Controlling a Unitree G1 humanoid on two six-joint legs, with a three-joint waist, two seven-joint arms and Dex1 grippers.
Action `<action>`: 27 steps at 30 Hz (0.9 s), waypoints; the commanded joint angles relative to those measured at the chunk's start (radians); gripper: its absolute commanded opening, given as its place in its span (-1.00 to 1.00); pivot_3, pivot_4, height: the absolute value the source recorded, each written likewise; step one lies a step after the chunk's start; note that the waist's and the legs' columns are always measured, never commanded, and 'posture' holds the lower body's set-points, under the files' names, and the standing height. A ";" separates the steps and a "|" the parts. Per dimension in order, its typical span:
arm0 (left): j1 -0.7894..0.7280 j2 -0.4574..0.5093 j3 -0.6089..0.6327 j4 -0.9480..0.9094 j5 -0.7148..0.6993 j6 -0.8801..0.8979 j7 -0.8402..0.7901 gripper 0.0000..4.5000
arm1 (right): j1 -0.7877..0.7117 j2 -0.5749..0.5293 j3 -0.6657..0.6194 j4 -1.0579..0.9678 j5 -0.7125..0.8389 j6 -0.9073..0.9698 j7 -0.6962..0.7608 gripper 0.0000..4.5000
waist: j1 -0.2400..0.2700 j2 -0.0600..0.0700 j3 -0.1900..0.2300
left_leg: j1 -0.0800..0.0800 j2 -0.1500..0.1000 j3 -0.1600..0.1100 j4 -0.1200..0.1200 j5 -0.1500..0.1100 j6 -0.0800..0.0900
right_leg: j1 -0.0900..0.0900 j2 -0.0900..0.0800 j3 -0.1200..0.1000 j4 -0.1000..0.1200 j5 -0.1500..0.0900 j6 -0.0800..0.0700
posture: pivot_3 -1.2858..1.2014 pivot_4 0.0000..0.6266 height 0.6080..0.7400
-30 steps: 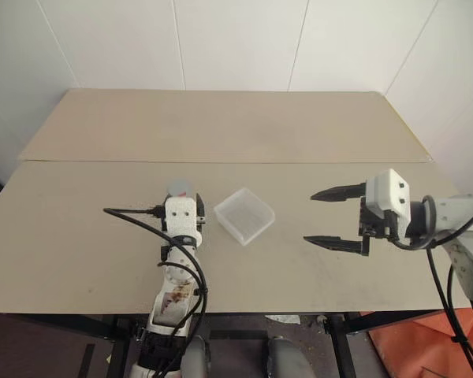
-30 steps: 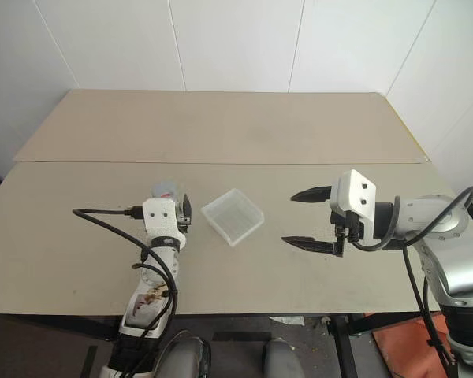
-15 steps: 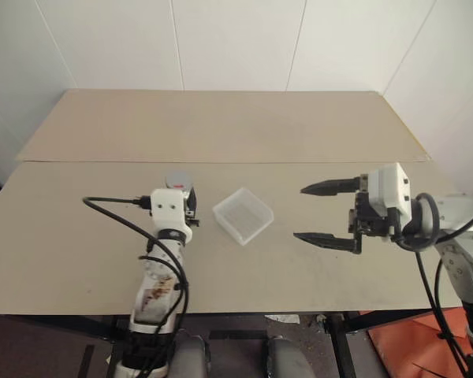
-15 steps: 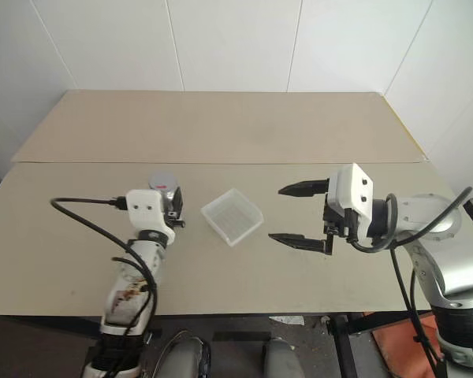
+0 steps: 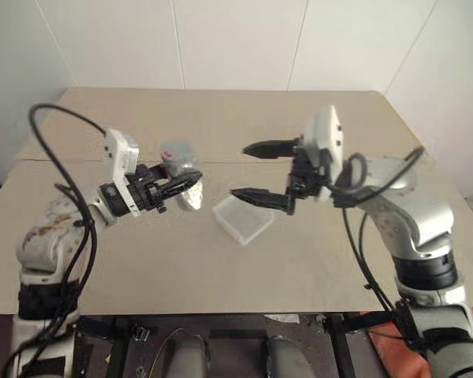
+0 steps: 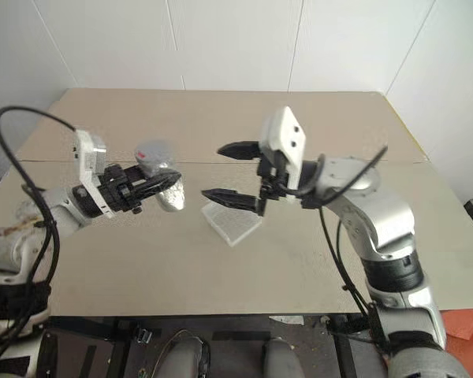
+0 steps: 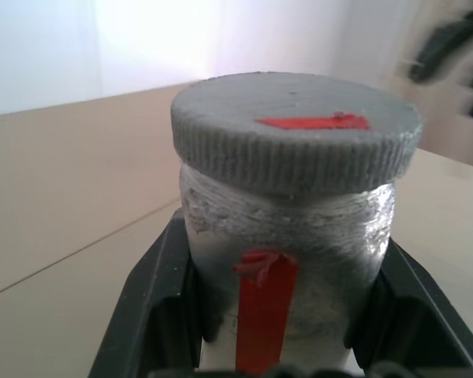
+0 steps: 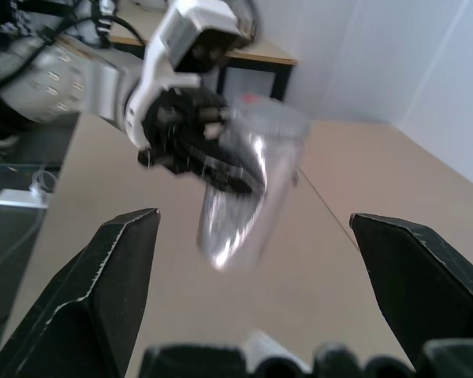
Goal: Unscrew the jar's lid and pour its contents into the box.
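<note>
1. Grey-capped and marked with a red strip, the jar (image 5: 183, 175) hangs above the table (image 5: 221, 126), clamped at its body between the left gripper (image 5: 173, 187)'s two black fingers; the lid (image 7: 295, 130) is on and faces roughly upward.
2. Opposite, the right gripper (image 5: 260, 173) holds nothing, its jaws spread wide and aimed at the jar, with a gap between fingertips and cap.
3. Clear plastic, the box (image 5: 242, 220) sits on the table below and between the two grippers, apparently empty.
4. Risk one: the wide jaws could close off-centre on the cap, slipping round its ribbed edge rather than turning it.
5. Risk two: twisting force may spin the whole jar in the left gripper's hold, or tug it loose.
6. Risk three: if the lid frees while the jar lies tilted, the contents could spill onto the table beside the box.
</note>
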 commanded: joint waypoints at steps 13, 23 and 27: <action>-0.188 -0.124 -0.146 0.292 0.122 -0.400 -0.358 -0.14 | -0.181 0.151 0.080 0.141 -0.056 0.077 -0.052 1.00 | -0.002 0.000 0.000 | -0.012 0.000 0.001 0.002 0.000 0.000 | -0.014 0.000 0.002 0.006 0.000 0.000 | 0.03 -0.52 1.00; -0.173 -0.127 -0.136 0.281 0.120 -0.416 -0.369 -0.14 | -0.184 0.177 0.060 0.160 -0.052 0.073 -0.041 1.00 | -0.005 0.000 0.000 | -0.013 0.000 0.001 0.002 0.000 0.000 | -0.015 0.000 0.002 0.006 0.000 0.000 | 0.03 -0.52 1.00; -0.168 -0.123 -0.136 0.274 0.117 -0.411 -0.375 -0.14 | -0.186 0.187 0.052 0.173 -0.053 0.058 -0.040 0.73 | -0.005 0.000 0.000 | -0.013 0.000 0.001 0.002 0.000 0.000 | -0.016 0.000 0.002 0.006 0.000 0.000 | 0.03 -0.52 1.00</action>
